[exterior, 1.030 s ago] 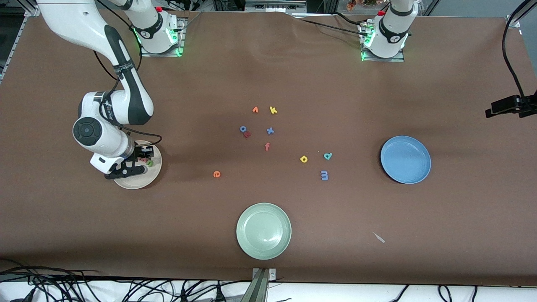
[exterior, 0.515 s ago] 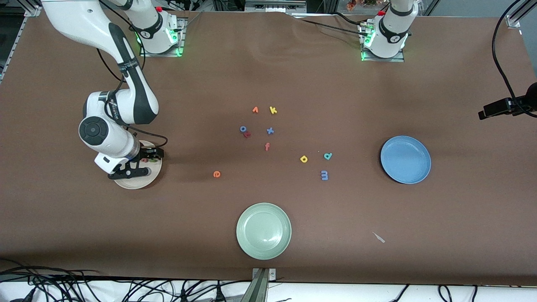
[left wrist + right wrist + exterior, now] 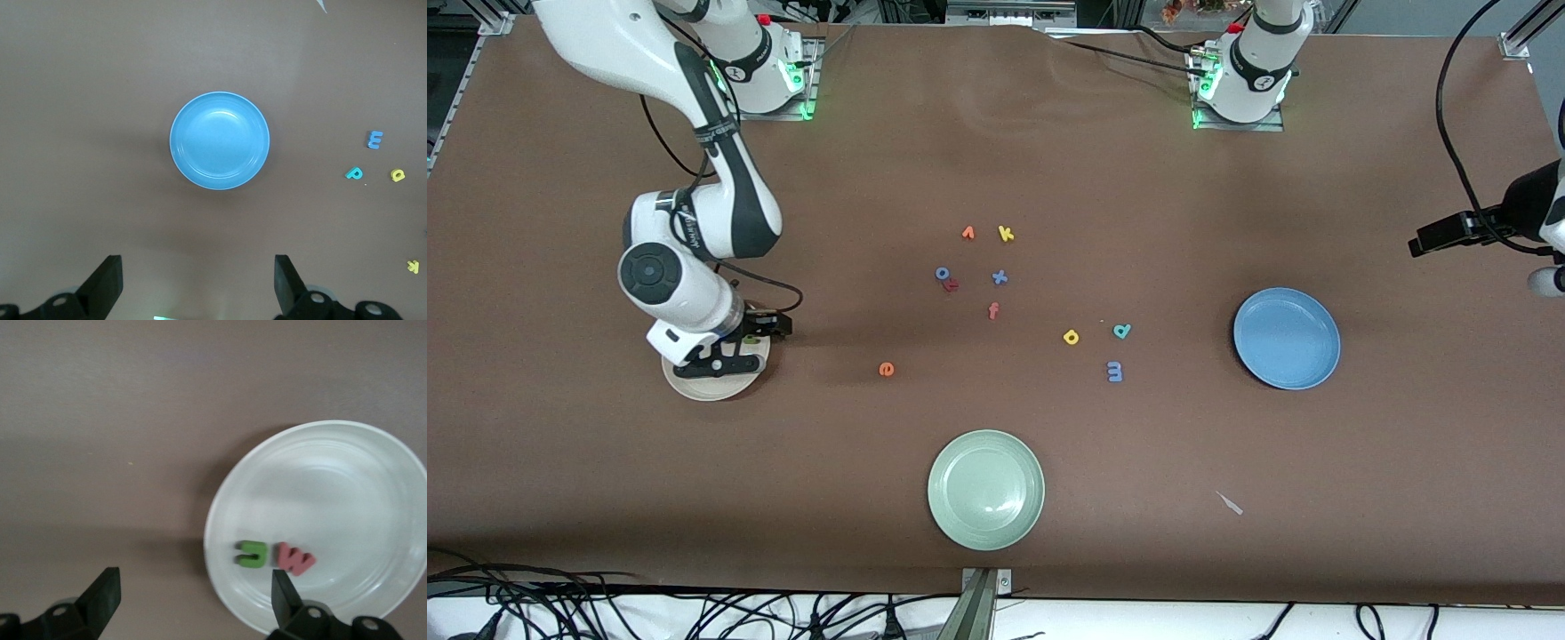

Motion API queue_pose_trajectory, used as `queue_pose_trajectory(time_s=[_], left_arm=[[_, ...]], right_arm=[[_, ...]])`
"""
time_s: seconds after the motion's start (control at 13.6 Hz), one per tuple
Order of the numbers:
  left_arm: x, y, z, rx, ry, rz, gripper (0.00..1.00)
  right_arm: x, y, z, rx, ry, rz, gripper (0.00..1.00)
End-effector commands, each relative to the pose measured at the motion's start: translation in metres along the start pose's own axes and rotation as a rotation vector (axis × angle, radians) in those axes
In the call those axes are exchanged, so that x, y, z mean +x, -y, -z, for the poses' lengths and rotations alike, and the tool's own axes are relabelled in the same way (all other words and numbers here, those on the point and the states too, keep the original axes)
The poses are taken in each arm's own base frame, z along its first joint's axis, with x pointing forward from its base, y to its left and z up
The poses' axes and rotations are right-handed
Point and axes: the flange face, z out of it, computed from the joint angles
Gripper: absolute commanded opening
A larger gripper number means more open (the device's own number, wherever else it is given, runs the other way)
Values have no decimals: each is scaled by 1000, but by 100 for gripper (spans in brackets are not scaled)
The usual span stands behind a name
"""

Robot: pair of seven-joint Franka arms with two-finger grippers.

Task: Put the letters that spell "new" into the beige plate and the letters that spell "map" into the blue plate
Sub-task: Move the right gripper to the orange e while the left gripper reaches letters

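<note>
My right gripper [image 3: 193, 613], fingers spread and empty, hovers over the round cream-beige plate [image 3: 347, 453], where the green foam n [image 3: 251, 554] and pinkish-red foam w [image 3: 294, 559] lie; the orange foam e [image 3: 886, 369] waits on the counter. My left gripper [image 3: 198, 293], fingers wide and empty, moves high over the table to the right of the empty sky-blue plate [image 3: 219, 141], ready for "map".

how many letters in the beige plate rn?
2: the green n and the pinkish-red w, side by side in the beige plate near its rim. Part of the plate is out of view, so more may be hidden.

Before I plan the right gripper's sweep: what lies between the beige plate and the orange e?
Nothing. In the front view the brown table between the beige plate and the orange e is bare; the open right gripper hangs over the plate's edge.
</note>
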Motion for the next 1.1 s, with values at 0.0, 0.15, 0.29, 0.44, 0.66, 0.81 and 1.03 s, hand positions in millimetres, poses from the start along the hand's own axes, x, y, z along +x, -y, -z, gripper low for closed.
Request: queue_pose_trajectory(time_s=[0.0, 0.15, 0.29, 0.44, 0.66, 0.81, 1.03], left_arm=[[-8, -14, 10, 24, -7, -15, 100], [-12, -41, 13, 21, -13, -67, 100], [-16, -66, 2, 25, 1, -120, 100], [-26, -129, -35, 43, -1, -226, 100], [-50, -194, -98, 47, -71, -338, 100], [-44, -205, -132, -8, -60, -350, 100], [-23, -220, -209, -117, -147, -326, 100]], right_arm=[[-2, 32, 6, 4, 2, -59, 100], [-5, 56, 4, 26, 4, -105, 100], [-1, 84, 2, 70, 10, -157, 100], [2, 101, -2, 80, 10, -192, 100], [14, 130, -7, 87, -3, -230, 100], [21, 146, -16, 89, -16, -240, 100], [27, 162, -34, 103, -51, -261, 100]])
